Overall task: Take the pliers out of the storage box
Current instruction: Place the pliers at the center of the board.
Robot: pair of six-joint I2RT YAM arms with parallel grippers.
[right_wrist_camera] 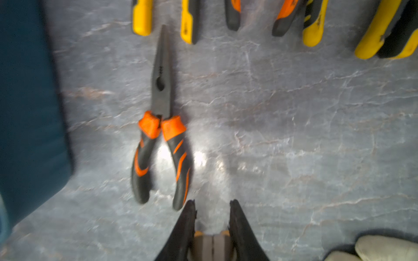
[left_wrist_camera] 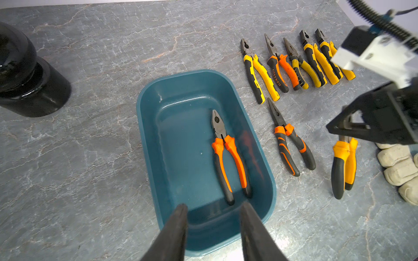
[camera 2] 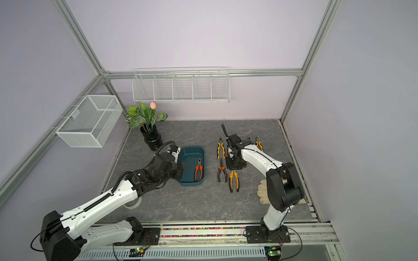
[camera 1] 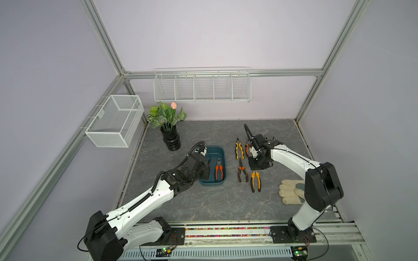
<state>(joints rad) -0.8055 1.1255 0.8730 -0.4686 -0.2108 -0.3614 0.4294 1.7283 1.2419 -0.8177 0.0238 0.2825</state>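
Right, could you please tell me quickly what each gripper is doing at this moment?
Left gripper: open, jaws empty above the storage box.
Right gripper: closed on the head of the yellow-handled pliers.

Robot lab: aluminium frame (camera 1: pixel 105 36), plain walls (camera 1: pixel 214 34), left arm (camera 1: pixel 140 203), right arm (camera 1: pixel 289 156).

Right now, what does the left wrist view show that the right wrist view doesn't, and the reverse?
Left wrist only: the inside of the box, with one orange pliers lying in it, the vase and the open left gripper.
Right wrist only: the head of the yellow pliers, clamped in the right gripper.
Both: the long-nose pliers lying beside the box, handles of the row of pliers and the glove.
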